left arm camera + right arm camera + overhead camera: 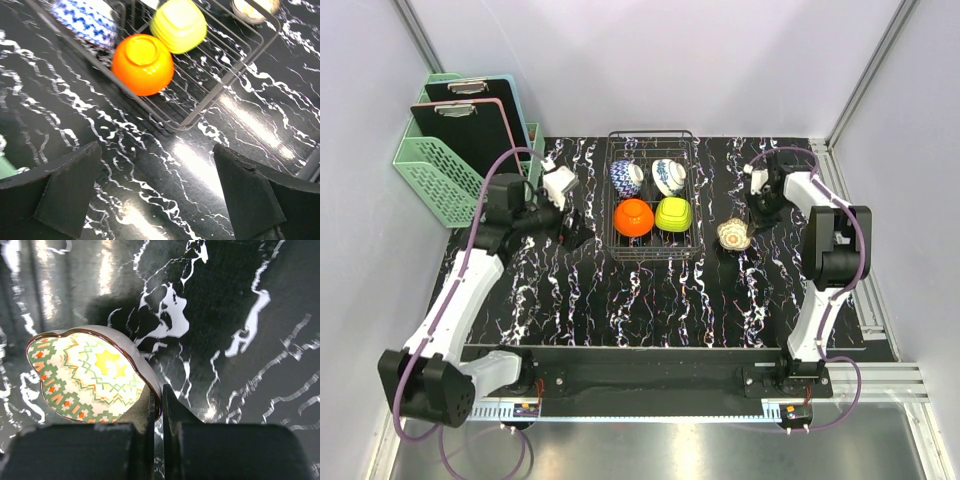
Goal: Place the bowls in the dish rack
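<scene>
- Dish rack (652, 243): a dark wire rack stands at the middle of the black marbled table (650, 300), towards the back.
- Rack contents: four bowls are inside.
  - The two blue-patterned bowls (625, 177) sit side by side in the far row, leaning on their sides.
  - The orange bowl (634, 216) is in the near row on the left, turned bottom up.
  - The lime green bowl (673, 214) is just beside it on the right, also bottom up.
- Fifth bowl: the cream bowl (92, 377) is outside the rack, just off its near right corner.
  - It has a wavy rim and a green, orange and yellow pattern inside.
  - Whether it rests on the table or hangs just clear of it cannot be told.
- Right claw (160, 407): it is pressed together on the rim of the cream bowl. One finger is inside the bowl and one is outside, with only the wall of the bowl between them.
- Left claw (160, 195): it is spread wide and holds nothing. It hangs over bare table to the left of the rack, apart from it, with the orange bowl nearest to it.
- Other items: a green basket (435, 170) holding clipboards (480, 125) stands at the far left corner, well apart from the rack.
</scene>
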Controlling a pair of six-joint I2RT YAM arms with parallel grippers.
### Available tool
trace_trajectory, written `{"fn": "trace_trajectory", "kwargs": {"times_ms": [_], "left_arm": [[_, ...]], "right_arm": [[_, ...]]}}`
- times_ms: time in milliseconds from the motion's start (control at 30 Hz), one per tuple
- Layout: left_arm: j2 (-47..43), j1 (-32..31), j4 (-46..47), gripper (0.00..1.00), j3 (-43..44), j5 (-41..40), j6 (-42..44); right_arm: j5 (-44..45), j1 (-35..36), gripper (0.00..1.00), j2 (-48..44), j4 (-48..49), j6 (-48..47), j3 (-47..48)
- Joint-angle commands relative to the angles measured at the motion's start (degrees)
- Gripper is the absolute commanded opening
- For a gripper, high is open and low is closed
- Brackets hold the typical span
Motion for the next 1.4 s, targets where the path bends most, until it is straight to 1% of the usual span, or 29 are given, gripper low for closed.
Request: {"fn": "trace_trajectory", "kwargs": {"times_ms": [0,200,300,367,400,433,567,700,833,967,1100,1233,1300,1333,1367], "left_arm": [[4.42,-2.43,1.73,0.99,4.38,-0.05,-0.89],[12.33,-6.30,2.61,0.99,11.05,1.53,-5.81],[16.03,-8.67,3.05,0.99,15.36,1.71,-8.18],[18.57,-9.55,3.14,0.99,18.52,2.41,-10.02],[19.37,-10.42,3.14,0.99,19.49,2.59,-10.73],[20.16,-10.87,3.14,0.99,21.50,2.85,-11.95],[23.94,-12.63,3.23,0.99,25.82,4.86,-15.30],[26.40,-14.38,3.23,0.99,29.69,6.63,-18.29],[28.33,-16.23,3.31,0.99,32.59,5.49,-19.52],[30.71,-18.25,3.49,0.99,33.91,3.56,-20.05],[32.91,-20.18,3.49,0.99,34.97,0.84,-19.26],[34.49,-20.28,3.49,0.99,36.11,-1.28,-18.91],[34.75,-20.19,3.49,0.95,36.20,-1.89,-18.82],[34.93,-20.27,3.49,0.88,36.37,-2.07,-18.82],[35.02,-20.19,3.49,0.86,36.38,-2.33,-18.82]], "right_arm": [[-0.94,0.03,0.00,-10.02,-1.13,0.77,3.66],[0.54,1.17,0.00,-19.52,-5.34,0.42,9.90],[4.23,5.99,0.00,-23.30,-6.23,-0.99,11.84],[7.66,10.83,0.00,-24.89,-6.49,-0.99,13.15],[8.89,12.67,0.00,-24.80,-6.58,-0.73,13.69],[10.73,16.00,0.00,-24.71,-6.58,-0.73,14.21],[13.73,21.03,0.00,-22.00,-6.93,-0.37,18.25],[16.72,23.67,0.00,-18.22,-7.20,-1.60,21.33],[18.04,26.48,0.00,-16.02,-7.90,-2.57,24.14],[17.87,28.51,0.00,-14.87,-8.95,-2.57,26.60],[17.51,29.83,0.00,-14.61,-9.31,-2.22,27.14],[16.55,30.36,0.00,-15.57,-9.48,-1.70,27.22],[16.28,30.62,0.00,-15.83,-9.66,-1.52,27.14],[16.11,30.71,0.00,-16.27,-9.75,-1.52,27.14],[15.93,30.88,0.00,-16.45,-9.83,-1.52,27.14]]}}
